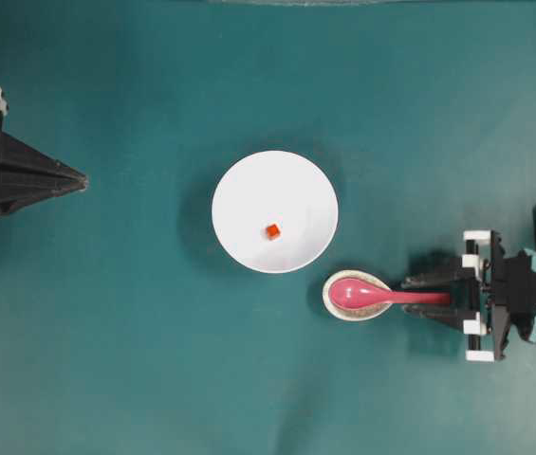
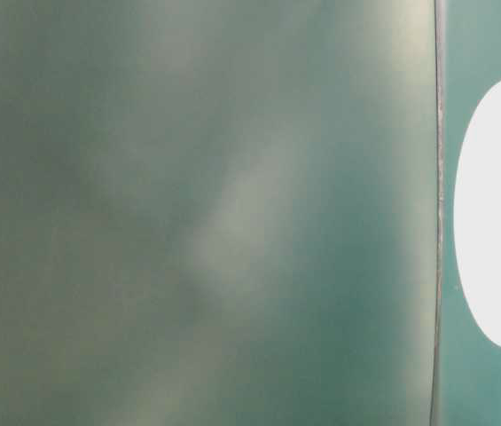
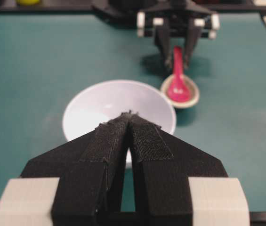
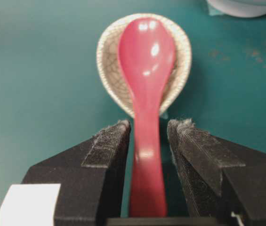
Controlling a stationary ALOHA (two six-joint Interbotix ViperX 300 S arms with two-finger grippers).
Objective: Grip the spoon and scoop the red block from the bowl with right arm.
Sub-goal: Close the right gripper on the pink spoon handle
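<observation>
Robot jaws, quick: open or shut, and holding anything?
Left gripper: jaws shut, holding nothing.
Right gripper: jaws open on either side of the glossy pink spoon's handle, not yet gripping it.

The pink spoon [image 4: 146,94] lies with its handle between my open right fingers [image 4: 107,150]; the red block [image 1: 272,231] sits in the white bowl [image 1: 249,180] beyond.

My black, white-trimmed right gripper [image 1: 435,298] reaches leftward with jaws parted, while my black left gripper [image 1: 80,178] rests pinched together.
</observation>
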